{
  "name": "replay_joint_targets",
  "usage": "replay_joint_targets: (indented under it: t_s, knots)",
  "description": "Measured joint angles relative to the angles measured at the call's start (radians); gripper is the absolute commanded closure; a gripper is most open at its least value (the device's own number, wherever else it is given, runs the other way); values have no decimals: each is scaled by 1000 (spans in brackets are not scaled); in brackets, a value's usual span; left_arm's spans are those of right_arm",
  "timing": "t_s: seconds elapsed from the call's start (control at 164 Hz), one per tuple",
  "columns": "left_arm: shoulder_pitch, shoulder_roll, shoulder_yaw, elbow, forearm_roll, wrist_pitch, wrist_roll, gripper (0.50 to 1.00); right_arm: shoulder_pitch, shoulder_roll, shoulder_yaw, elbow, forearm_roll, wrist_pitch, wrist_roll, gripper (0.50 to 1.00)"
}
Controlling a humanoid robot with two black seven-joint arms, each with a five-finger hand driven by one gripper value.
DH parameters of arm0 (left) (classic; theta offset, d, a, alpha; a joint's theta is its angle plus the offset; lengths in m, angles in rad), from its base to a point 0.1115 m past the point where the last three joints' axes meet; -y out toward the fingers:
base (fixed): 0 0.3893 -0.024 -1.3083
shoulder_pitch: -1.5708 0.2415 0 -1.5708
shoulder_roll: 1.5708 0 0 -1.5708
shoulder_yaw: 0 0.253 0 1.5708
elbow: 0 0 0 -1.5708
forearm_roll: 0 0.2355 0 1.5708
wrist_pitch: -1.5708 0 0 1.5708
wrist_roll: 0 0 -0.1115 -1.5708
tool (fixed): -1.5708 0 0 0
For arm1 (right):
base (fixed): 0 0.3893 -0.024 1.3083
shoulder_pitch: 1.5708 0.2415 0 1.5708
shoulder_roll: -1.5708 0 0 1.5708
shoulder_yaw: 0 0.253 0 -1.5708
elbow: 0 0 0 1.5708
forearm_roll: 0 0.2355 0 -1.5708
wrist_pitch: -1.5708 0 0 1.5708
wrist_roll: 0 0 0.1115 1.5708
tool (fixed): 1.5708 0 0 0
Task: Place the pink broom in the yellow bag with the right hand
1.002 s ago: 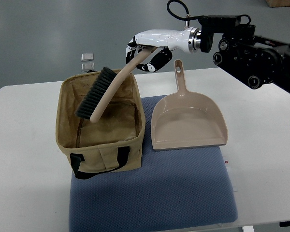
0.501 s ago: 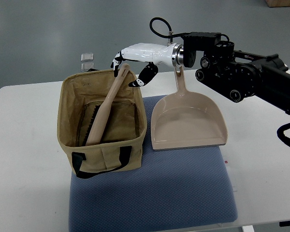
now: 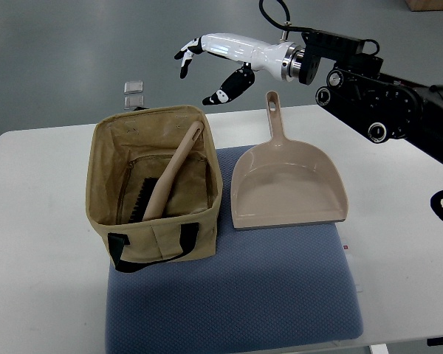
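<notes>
Robot hand [image 3: 210,63] spread wide, empty, above bag [image 3: 151,192]

Yellow bag [image 3: 156,188], centre left: tan woven cloth, matt, slightly creased, black webbing straps at its front. Pink broom [image 3: 171,175] inside it: smooth matt plastic handle, dark stiff bristles. Dustpan [image 3: 286,184], centre right: same smooth pinkish plastic, faint sheen, grey rubbery front lip. Mat [image 3: 236,287], lower centre: blue-grey fabric, fine dimpled texture, matt. Worktop [image 3: 37,243]: smooth white, matt. Right hand [image 3: 210,63], upper centre: glossy white plastic shell, black fingertip pads, shiny metal ring at the wrist; arm behind is matt black.
</notes>
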Motion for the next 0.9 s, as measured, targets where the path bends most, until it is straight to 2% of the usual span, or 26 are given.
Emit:
replay_joint_targets:
  t_s: [0.061,0.305,0.599,0.898]
  knots:
    - [0,0,0,0,0,0,0,500,-40,-9,67,-2,29,-24,3,603]
    - [0,0,0,0,0,0,0,500,-207,-14,306,-6,328,-46,10,597]
    - [0,0,0,0,0,0,-1,500,-341,-2,347,-50,706,-137,11,583]
    - [0,0,-2,0,0,0,-1,500,-425,22,349,-89,1064,-142,2,572]
